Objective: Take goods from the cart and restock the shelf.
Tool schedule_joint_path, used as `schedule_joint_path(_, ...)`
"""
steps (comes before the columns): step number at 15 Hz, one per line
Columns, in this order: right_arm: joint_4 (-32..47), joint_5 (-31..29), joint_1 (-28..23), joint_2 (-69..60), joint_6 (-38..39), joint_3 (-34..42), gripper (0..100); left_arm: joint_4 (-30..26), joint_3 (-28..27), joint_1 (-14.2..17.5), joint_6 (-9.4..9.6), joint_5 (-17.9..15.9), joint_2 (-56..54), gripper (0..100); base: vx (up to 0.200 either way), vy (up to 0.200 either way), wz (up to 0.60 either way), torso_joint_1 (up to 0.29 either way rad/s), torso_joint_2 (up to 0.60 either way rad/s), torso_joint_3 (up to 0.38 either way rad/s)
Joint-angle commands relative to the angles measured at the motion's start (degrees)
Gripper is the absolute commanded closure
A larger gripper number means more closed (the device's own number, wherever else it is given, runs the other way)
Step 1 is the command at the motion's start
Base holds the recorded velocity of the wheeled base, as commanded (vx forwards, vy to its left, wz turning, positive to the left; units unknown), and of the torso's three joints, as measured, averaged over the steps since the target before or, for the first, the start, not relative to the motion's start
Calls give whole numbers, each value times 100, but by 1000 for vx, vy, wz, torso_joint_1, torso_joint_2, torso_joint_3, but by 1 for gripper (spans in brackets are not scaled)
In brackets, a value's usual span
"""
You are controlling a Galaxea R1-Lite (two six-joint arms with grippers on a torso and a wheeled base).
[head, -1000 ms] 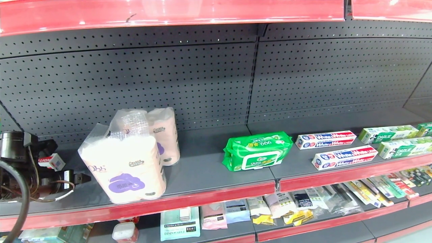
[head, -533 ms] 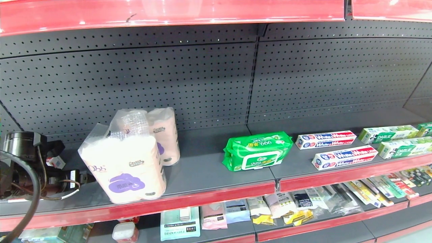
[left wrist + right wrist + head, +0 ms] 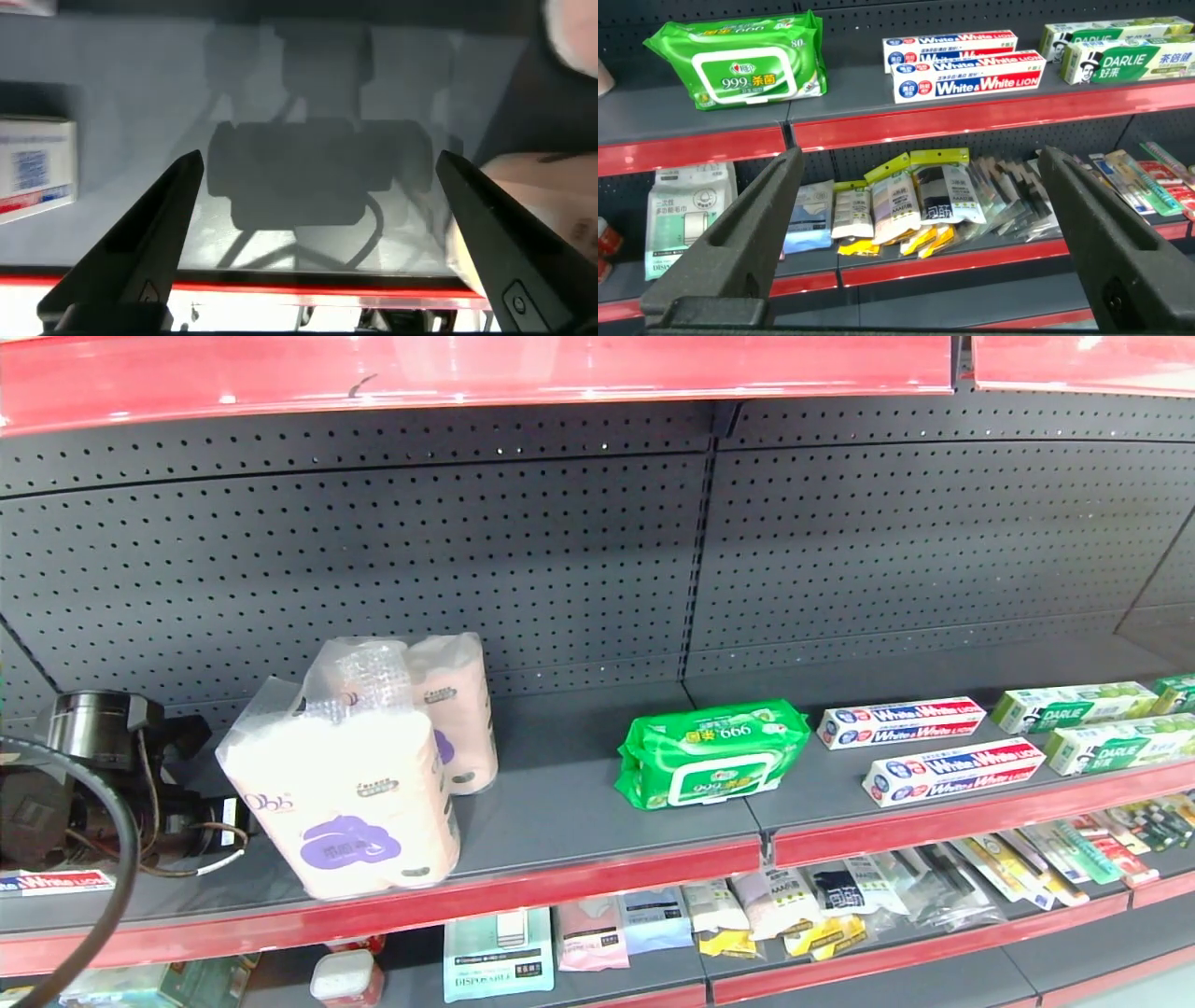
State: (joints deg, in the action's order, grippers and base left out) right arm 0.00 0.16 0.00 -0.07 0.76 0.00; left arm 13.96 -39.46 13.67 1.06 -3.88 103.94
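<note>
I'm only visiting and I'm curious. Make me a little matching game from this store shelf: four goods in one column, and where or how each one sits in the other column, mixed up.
Goods:
1. toilet paper pack
2. wet wipes pack
3. red-and-white toothpaste boxes
4. small packets

Places:
A. on the lower shelf, under the wipes
B. green, lying flat in the middle of the shelf
C. standing upright, towards the left of the shelf
D. lying flat, one behind the other, to the right of the wipes

Pairs: 1-C, 2-B, 3-D, 4-A
</note>
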Motion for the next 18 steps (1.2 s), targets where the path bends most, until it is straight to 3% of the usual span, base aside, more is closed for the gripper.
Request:
schedule_joint_path(1, 0, 2, 0, 7, 4, 0, 0, 2, -9, -22, -1, 1, 21, 0, 0, 0, 0, 0, 0, 0)
schedule_joint_path(10, 0, 2, 0, 7, 4, 0, 0, 2, -9, -286, -1, 1, 83, 0, 0, 0, 0, 0, 0, 0)
schedule_joint_path(14, 0, 2, 0, 7, 4, 0, 0, 2, 0, -488, -159, 1, 83, 0, 0, 0, 0, 0, 0, 0)
schedule_joint_path(18, 0, 2, 0, 7, 4, 0, 0, 2, 0, -593, -168, 1, 83, 0, 0, 0, 0, 0, 0, 0)
